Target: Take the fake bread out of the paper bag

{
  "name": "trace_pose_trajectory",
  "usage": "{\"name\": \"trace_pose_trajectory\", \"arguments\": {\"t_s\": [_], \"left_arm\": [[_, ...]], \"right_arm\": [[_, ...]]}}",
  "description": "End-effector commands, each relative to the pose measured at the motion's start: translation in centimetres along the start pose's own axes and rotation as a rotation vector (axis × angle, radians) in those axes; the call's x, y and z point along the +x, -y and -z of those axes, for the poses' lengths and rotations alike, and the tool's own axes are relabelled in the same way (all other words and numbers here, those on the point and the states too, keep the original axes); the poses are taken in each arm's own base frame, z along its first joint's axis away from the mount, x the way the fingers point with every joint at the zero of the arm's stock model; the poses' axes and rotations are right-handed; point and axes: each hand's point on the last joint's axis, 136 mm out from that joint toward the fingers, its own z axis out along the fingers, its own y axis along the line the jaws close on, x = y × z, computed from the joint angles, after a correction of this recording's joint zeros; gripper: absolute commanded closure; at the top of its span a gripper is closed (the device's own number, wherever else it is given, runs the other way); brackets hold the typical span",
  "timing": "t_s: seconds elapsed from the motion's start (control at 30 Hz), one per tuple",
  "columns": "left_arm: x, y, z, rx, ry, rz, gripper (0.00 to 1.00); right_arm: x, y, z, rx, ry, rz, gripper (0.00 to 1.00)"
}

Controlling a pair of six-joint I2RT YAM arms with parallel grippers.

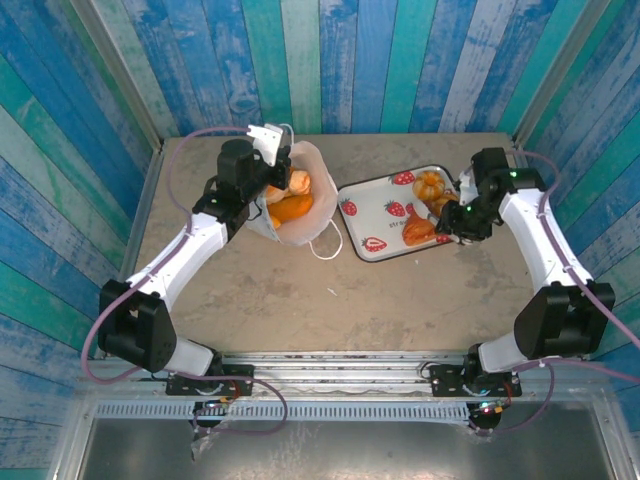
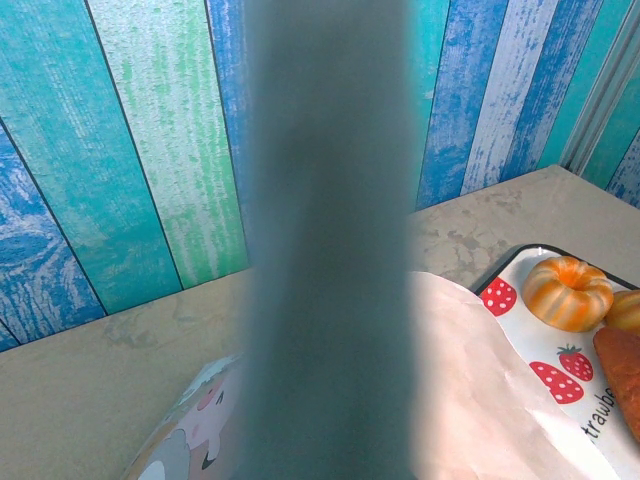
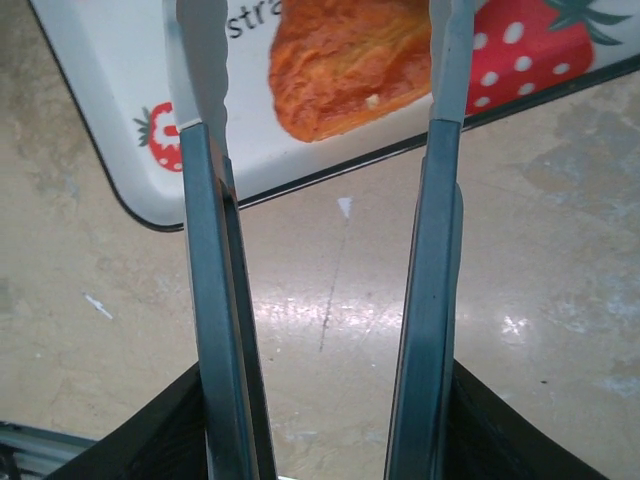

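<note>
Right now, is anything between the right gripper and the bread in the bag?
Nothing visible blocks it: the paper bag is open above the fake bread; only the tray lies between it and the right gripper.

Bright, even light from above leaves only faint, soft shadows on the table. A grey finger is wholly out of focus in the left wrist view; pale glare streaks the table in the right wrist view.

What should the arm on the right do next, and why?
Probably lower the right gripper and close it: its jaws stand open above a pastry lying on the tray.
</note>
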Motion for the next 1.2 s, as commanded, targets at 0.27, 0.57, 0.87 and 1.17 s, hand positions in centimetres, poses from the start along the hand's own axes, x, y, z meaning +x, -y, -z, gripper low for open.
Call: {"name": "trace_pose_trajectory", "arguments": {"t_s": [0.27, 0.57, 0.87, 1.17], "left_arm": [[-1.7, -0.4, 1.3, -0.028, 0.054, -0.037, 1.0], [-1.1, -0.1, 0.9, -0.012, 0.038, -0.037, 1.0], [-0.9, 0.0, 0.6, -0.006, 0.038, -0.03, 1.0], [-0.9, 0.1, 0.4, 0.006, 0.041, -0.019, 1.0]], "right_arm": [[-0.1, -8.8, 2.2, -0.187, 0.073, 0.124, 0.5], [-0.2, -14.6, 6.9, -0.317, 0.16, 0.229, 0.5], [1.4, -19.6, 9.8, -0.385, 0.194, 0.345, 0.52], [2.9, -23.5, 7.6, -0.381, 0.124, 0.44, 0.54]]}}
